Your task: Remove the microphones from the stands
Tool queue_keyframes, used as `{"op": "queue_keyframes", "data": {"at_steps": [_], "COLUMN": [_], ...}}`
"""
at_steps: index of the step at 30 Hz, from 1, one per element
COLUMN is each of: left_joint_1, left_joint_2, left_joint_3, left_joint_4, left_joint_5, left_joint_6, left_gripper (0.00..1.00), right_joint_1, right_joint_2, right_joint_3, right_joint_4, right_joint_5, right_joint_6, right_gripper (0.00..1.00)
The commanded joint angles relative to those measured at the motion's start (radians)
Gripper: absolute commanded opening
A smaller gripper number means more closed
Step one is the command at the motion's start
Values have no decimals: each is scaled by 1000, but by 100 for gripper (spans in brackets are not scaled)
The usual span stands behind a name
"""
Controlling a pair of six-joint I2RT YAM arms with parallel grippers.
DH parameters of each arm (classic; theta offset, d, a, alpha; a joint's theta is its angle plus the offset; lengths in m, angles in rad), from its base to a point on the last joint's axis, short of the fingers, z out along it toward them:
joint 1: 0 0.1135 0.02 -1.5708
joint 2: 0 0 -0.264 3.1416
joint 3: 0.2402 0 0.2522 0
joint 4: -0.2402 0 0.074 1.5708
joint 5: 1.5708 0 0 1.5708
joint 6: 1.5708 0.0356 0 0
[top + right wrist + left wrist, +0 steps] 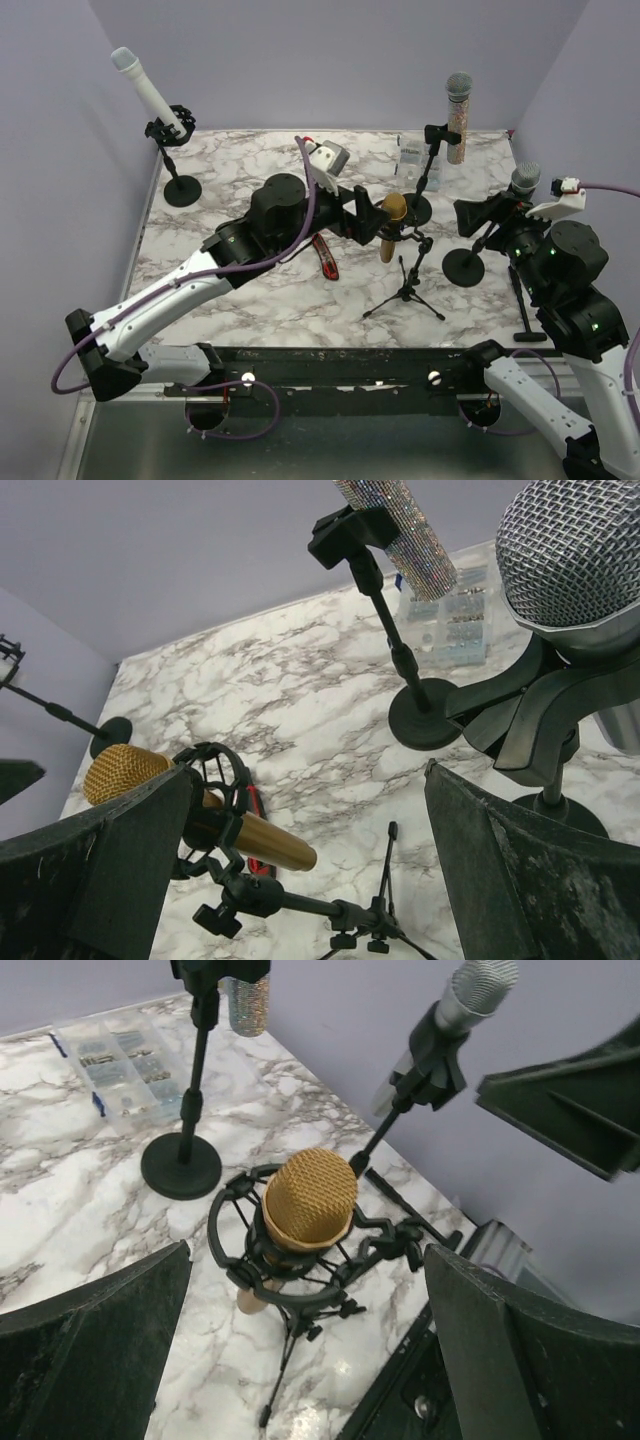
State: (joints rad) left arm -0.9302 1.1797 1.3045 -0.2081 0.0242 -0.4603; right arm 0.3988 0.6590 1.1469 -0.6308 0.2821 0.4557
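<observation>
In the middle of the top view, on the marble bench, the gold microphone sits on a small tripod stand. The left gripper is just to its left, jaws apart, holding nothing. At the right of the frame the right gripper also stands wide open, near a silver-headed microphone on a round-based stand. A white microphone is at upper left, a glittery microphone at upper right, and a red-handled tool lies just below the left gripper.

In the left wrist view, the gold mesh head is at centre frame, ringed by a black shock mount. The two dark fingers fill the lower corners, spread to either side and clear of it.

In the right wrist view, the silver mesh head fills the upper right, seated in its clip. The gold microphone lies tilted at lower left, partly behind one finger. These fingers are likewise spread, gripping nothing.
</observation>
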Motion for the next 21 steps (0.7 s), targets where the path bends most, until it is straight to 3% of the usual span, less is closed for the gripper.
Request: {"op": "queue_keyframes", "data": {"at_steps": [1,5,15,21], "left_joint_1": [-69,-103,-133,-175], "left_joint_2": [102,196,311,355], "left_joint_3": [71,137,192,216], "left_joint_4": [40,16,4,-10], "left_joint_5": [-226,-284,-325,-399], "left_joint_6": [97,136,120,139], "left_gripper": [98,86,84,73], "right_joint_1": [-3,-3,-3,-3], "right_joint_2": [-38,-39,-54,-56], "right_joint_3": [-15,-9,-12,-15], "right_joint_4": [19,9,-11,-16], "right_joint_5": [-37,-27,-3,1], "right_joint_6": [-10,-19,-42,-47], "right_gripper": [100,100,100,100]}}
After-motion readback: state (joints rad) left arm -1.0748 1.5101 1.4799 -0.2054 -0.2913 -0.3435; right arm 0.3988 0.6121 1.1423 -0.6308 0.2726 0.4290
